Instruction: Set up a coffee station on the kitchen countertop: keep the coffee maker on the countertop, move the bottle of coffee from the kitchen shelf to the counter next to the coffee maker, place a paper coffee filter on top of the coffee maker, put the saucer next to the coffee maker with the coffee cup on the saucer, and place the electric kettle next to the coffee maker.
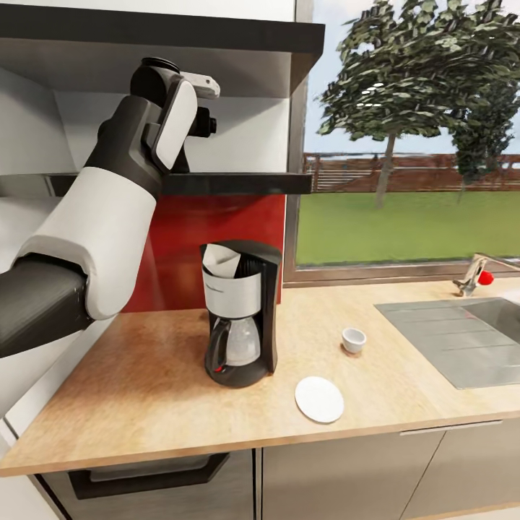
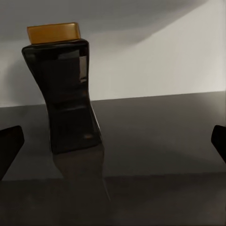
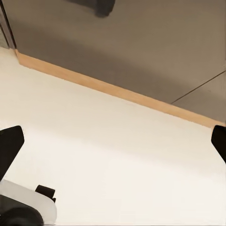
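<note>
The coffee bottle (image 2: 68,99), dark glass with an amber lid, stands upright on the dark kitchen shelf (image 2: 160,132). My left gripper (image 2: 113,146) is open in front of it, the bottle a little ahead of its fingertips (image 2: 9,148) and off to one side. In the head view my left arm (image 1: 144,144) reaches up to that shelf (image 1: 238,182). Below, the black coffee maker (image 1: 242,318) stands on the countertop (image 1: 144,390) with a white paper filter (image 1: 219,261) on top. A small white cup (image 1: 353,339) and a white saucer (image 1: 319,399) lie apart to its right. My right gripper (image 3: 113,141) hangs open over the floor.
A steel sink (image 1: 462,339) with a faucet (image 1: 473,274) takes the counter's right end, under a window. A red backsplash (image 1: 209,231) is behind the coffee maker. The right wrist view shows pale floor (image 3: 117,155) and the cabinet base (image 3: 141,42).
</note>
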